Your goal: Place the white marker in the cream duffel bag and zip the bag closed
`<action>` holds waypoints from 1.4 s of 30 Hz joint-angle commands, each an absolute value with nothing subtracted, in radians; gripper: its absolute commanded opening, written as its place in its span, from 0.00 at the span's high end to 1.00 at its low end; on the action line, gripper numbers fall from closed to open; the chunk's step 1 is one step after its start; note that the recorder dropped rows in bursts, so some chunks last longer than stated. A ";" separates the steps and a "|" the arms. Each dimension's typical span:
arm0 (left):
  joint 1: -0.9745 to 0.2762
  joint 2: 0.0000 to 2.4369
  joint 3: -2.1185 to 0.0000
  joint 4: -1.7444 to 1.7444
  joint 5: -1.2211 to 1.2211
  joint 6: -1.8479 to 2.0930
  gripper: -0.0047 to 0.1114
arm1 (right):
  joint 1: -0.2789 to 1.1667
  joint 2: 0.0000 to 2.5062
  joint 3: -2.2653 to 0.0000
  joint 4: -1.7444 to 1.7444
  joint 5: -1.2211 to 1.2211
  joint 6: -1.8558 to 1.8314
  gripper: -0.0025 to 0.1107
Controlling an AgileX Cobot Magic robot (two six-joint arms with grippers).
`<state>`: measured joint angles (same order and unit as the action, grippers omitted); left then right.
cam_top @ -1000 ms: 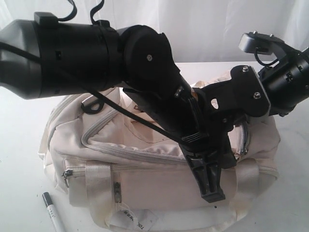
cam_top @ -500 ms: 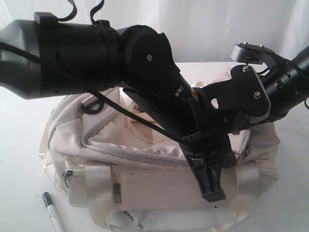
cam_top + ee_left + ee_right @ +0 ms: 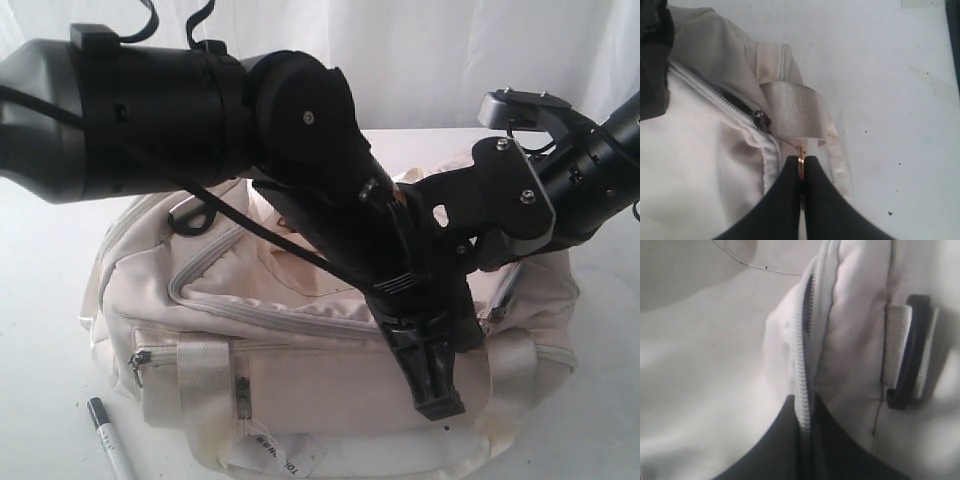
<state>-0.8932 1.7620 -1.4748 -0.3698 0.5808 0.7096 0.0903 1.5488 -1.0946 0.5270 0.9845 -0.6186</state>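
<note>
The cream duffel bag (image 3: 300,345) lies on the white table, and its top zipper (image 3: 270,318) shows a dark gap near the slider (image 3: 761,119). My left gripper (image 3: 801,164) is shut on the zipper's pull tab at the bag's end, beside a webbing strap (image 3: 795,107). In the exterior view it slants down over the bag's right end. My right gripper (image 3: 807,402) is shut on the bag's zipper edge (image 3: 802,350), close to a black plastic loop (image 3: 905,365). The white marker (image 3: 107,445) with its dark cap lies on the table by the bag's front left corner, away from both grippers.
The big black left arm (image 3: 200,110) crosses above the bag and hides much of its top. The right arm (image 3: 580,170) comes in from the right. A white label (image 3: 290,458) hangs at the bag's front. Bare white table (image 3: 890,100) lies beside the bag.
The right arm has shifted a little to the left and lower over the bag's right end. The left arm and the marker have hardly moved.
</note>
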 commanded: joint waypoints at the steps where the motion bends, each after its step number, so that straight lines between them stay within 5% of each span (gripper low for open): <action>1: -0.897 1.739 -1.467 -0.387 0.703 0.679 0.96 | 0.081 1.548 -1.096 0.482 0.908 -0.596 0.98; 27: -0.897 1.552 -1.367 -0.162 0.915 0.462 0.96 | 0.079 1.548 -1.096 0.474 0.884 -0.596 0.98; 42: -0.897 1.311 -1.194 0.366 0.998 0.077 0.96 | 0.079 1.548 -1.096 0.474 0.892 -0.594 0.98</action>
